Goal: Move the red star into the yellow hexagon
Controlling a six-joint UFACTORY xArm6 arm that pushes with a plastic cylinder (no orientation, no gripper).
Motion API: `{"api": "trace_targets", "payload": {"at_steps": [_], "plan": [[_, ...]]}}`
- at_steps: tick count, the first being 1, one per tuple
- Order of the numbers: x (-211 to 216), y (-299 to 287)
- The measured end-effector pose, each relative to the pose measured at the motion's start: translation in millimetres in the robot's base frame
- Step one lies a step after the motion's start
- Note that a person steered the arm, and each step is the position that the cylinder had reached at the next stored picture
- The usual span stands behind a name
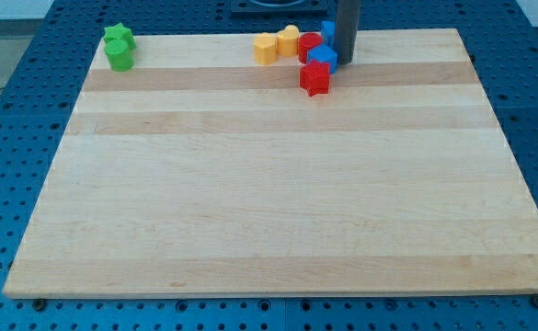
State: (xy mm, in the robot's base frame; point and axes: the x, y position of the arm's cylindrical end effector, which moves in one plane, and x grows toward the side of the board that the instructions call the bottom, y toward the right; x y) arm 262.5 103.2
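The red star [314, 79] lies near the top of the frame, a little right of centre, on the desk [269, 202]. The yellow hexagon [266, 48] sits up and to the left of it, clearly apart, so the task looks not yet done: the star must travel up-left across the gap. Between them stand a yellow heart-like block [289, 39] and a red round block [309, 46], which may get in the way. A blue block [323, 58] touches the star's upper edge; another blue block [328, 32] shows behind the rod. There is no gripper, so nothing opens or holds. My tip [344, 62] rests just right of the blue block, up-right of the star, apparently not touching it. Two green blocks [119, 48] sit at upper left.
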Motion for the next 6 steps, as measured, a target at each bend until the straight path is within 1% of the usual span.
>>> {"api": "trace_targets", "payload": {"at_steps": [1,2,3,4,6], "plan": [[36.0,41.4],[64.2,15.1],[73.2,-18.8],[73.2,-35.9],[58.2,-65.6]]}}
